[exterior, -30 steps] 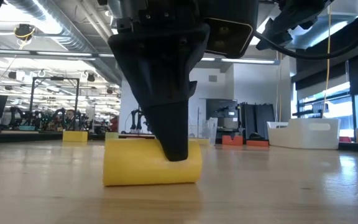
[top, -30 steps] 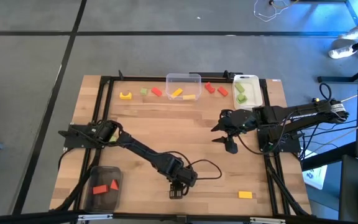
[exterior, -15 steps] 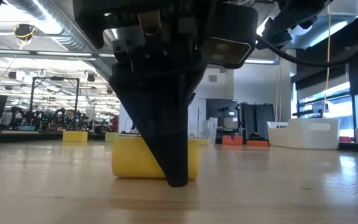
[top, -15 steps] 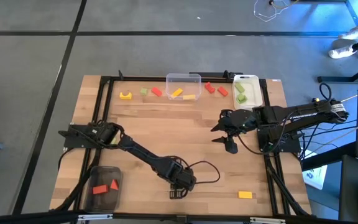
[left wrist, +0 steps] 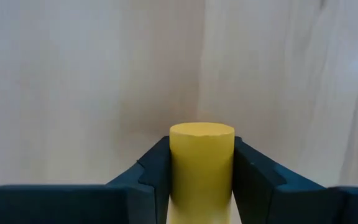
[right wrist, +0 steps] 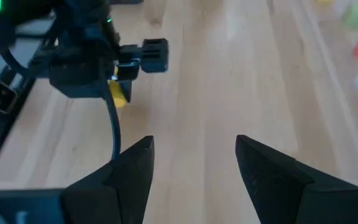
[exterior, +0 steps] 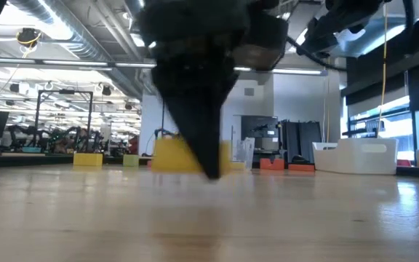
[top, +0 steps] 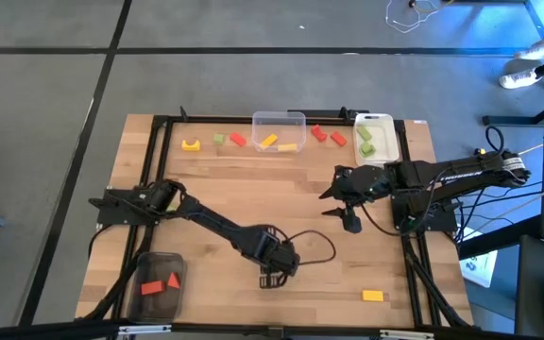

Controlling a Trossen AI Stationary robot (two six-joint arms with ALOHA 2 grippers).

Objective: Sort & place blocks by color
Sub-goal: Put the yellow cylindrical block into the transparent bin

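Note:
My left gripper (top: 272, 279) is near the table's front middle, shut on a yellow block (left wrist: 201, 158), which hangs above the wood in the low view (exterior: 177, 156). My right gripper (top: 349, 224) hovers open at the right middle, holding nothing (right wrist: 194, 158). Another yellow block (top: 373, 296) lies flat near the front right. A yellow arch (top: 191, 144), a green block (top: 219, 139) and red blocks (top: 238, 140) (top: 318, 133) (top: 338, 139) lie along the far edge. My left gripper pinches the yellow block by its two long sides (left wrist: 178, 168) between its two fingers. The fingers (exterior: 208, 145) come steeply from above and lie across the block. The block is lifted clear of the table and hangs about level.
A clear container (top: 279, 121) at the far middle holds yellow blocks. A container (top: 374, 121) at the far right holds green blocks, and one (top: 156, 260) at the front left holds red blocks. A black frame (top: 159, 161) runs along the table's sides.
My left gripper has closed on the yellow block, which lay flat on the table, and has lifted it clear of the wood. The gripper has drawn a little toward the far edge and tipped as it rose.

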